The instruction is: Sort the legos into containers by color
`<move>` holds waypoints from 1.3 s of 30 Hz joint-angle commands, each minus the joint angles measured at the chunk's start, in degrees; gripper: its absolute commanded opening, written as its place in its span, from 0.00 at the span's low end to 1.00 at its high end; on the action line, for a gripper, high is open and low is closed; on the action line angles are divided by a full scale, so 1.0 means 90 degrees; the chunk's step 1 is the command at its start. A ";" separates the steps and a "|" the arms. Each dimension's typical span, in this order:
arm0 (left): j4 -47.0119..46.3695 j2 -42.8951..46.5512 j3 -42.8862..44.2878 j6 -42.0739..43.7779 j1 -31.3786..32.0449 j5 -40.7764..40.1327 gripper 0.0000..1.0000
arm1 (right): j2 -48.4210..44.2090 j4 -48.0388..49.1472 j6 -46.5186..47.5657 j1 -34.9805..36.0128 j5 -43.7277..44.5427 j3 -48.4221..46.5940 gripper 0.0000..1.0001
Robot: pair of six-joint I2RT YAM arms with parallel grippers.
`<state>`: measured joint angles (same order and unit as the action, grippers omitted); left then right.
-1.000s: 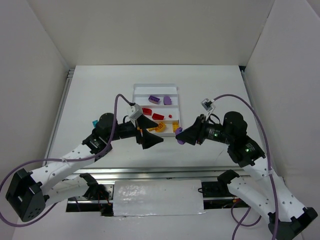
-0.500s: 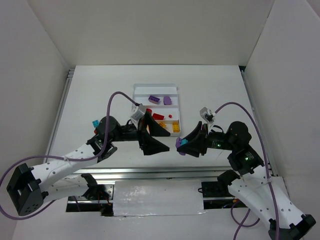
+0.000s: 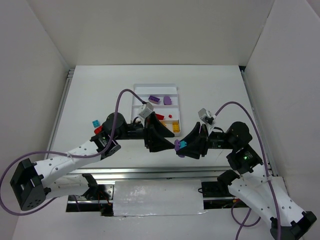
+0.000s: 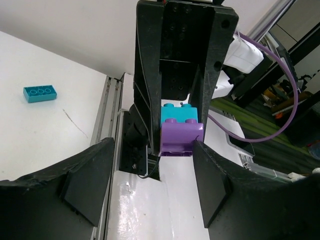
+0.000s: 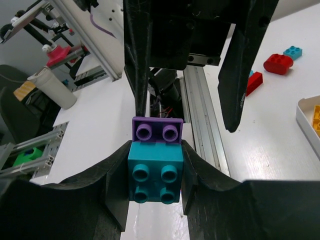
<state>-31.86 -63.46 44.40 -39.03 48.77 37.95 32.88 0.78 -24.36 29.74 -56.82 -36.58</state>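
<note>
- Loose teal brick (image 3: 95, 123), red brick (image 3: 98, 130): on the table (image 3: 90, 90), left of the tray (image 3: 155, 86).
- Left pincer (image 3: 167, 138): spread wide, empty, over the tray's near edge.
- Purple brick (image 5: 156, 131) joined to teal block (image 5: 152, 172): just off the tray's near right corner, clamped in the right pincer (image 3: 185, 145).
- Tray contents: purple pieces (image 3: 154, 99) in a far row, red pieces (image 3: 159, 116) nearer, yellow pieces (image 3: 176, 128) nearest.

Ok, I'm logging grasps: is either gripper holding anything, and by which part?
Right gripper clamps the teal brick by its sides, purple brick stuck on it. Left gripper open, holding nothing.
</note>
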 commanded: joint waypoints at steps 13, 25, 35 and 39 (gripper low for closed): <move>-0.0143 0.0098 0.0350 0.0195 0.0186 0.0236 0.76 | 0.0272 -0.0018 0.0294 0.0124 0.0639 -0.0262 0.00; 0.0678 0.0595 0.0369 0.0801 0.0186 -0.0623 0.77 | -0.0050 -0.0223 0.0382 0.0114 0.0639 -0.0096 0.00; 0.0025 0.0548 0.0252 0.0557 0.0186 -0.0048 0.76 | 0.0174 0.0215 0.0129 0.0104 0.0513 -0.0193 0.00; -0.0073 0.0382 0.0291 0.0508 0.0196 0.0001 0.74 | 0.0321 0.0382 -0.0018 0.0124 0.0337 -0.0291 0.00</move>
<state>-27.86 -59.09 45.34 -33.54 50.19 36.05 35.16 0.21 -23.24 30.61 -51.99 -36.97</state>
